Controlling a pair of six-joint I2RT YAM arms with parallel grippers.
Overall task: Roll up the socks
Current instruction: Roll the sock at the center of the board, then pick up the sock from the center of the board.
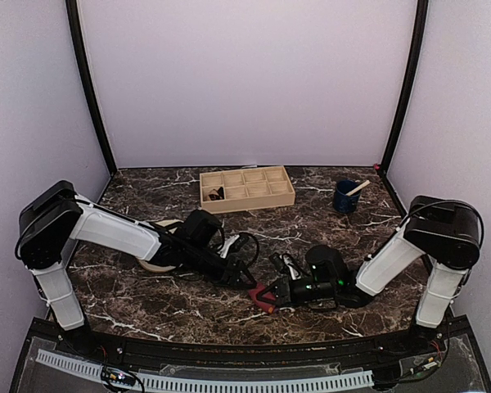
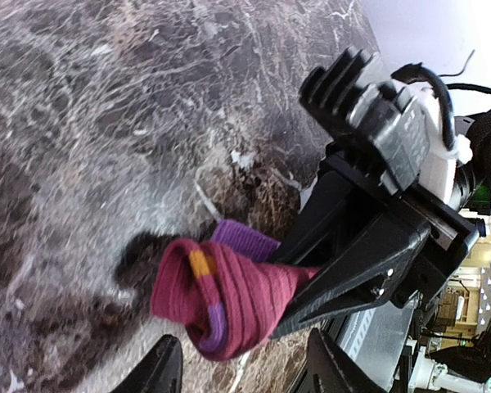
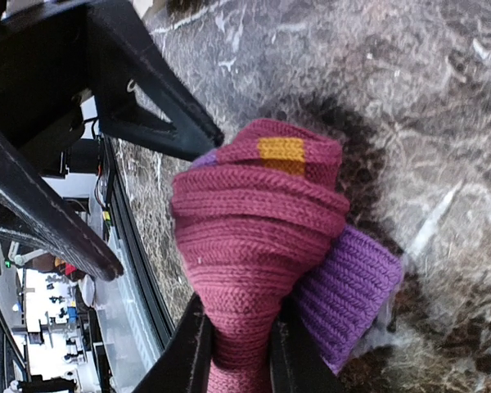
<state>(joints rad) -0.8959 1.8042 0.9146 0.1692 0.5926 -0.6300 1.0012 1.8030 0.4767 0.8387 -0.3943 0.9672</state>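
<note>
My left arm [image 1: 114, 233] hides most of the plate [image 1: 153, 265]. The dark item [image 1: 216, 194] in the tray [image 1: 254, 201] is too small to identify. The frame edge crops the magenta sock [image 3: 258, 237].

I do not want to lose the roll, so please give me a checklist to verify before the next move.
1. Right hand pinches the magenta sock: ok.
2. Left hand open: ok.
3. Sock wound into a roll: ok.
4. Purple cuff tucked in: not ok, it sticks out.
5. Left hand free of the roll: cannot tell.
</note>
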